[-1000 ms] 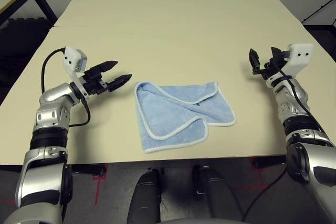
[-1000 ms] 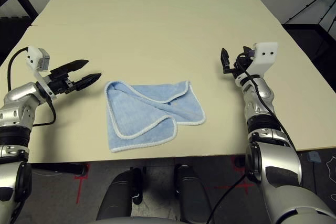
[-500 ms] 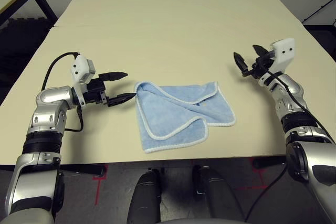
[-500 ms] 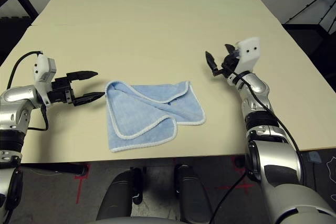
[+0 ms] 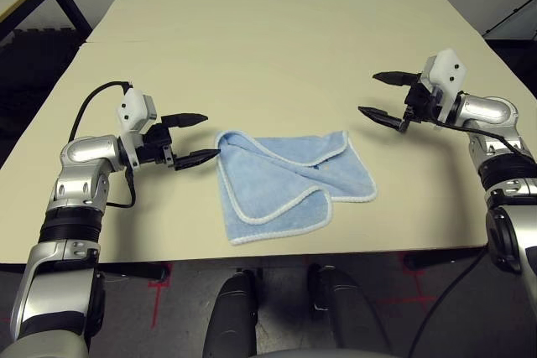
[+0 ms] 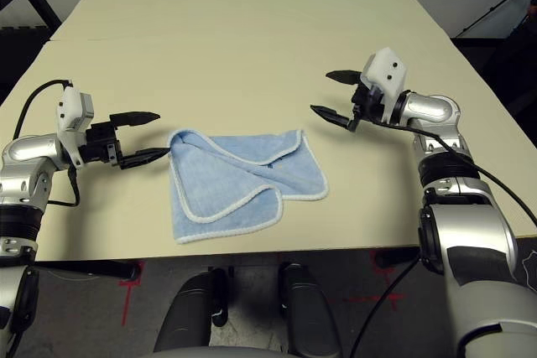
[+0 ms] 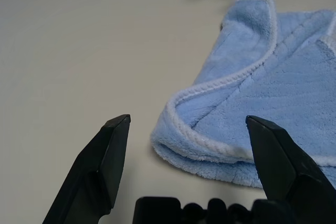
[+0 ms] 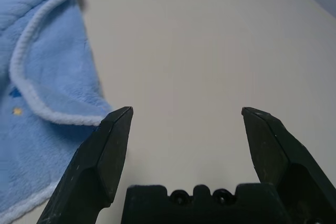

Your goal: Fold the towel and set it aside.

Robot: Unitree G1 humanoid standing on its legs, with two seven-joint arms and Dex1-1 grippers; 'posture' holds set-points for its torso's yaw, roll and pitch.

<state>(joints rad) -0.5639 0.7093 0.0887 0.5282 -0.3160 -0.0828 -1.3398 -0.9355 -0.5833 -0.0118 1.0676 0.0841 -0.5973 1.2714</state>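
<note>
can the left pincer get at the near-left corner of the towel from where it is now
Probably yes. The left pincer stands open right beside the towel, one finger tip about at its edge, and only bare table lies between it and that near corner.

We see that the right gripper (image 5: 382, 95) has changed the most. A second ago it was raised upright at the right side of the table, its fingers pointing away from us; now the wrist has turned and the spread fingers point sideways to the left, one above the other, toward the towel (image 5: 285, 180). It has also come a little inward.

The left gripper (image 5: 198, 135) has rolled and dipped a little. Its lower fingertip (image 5: 210, 154) now seems to reach the towel's left edge, though we cannot tell if it touches.
</note>
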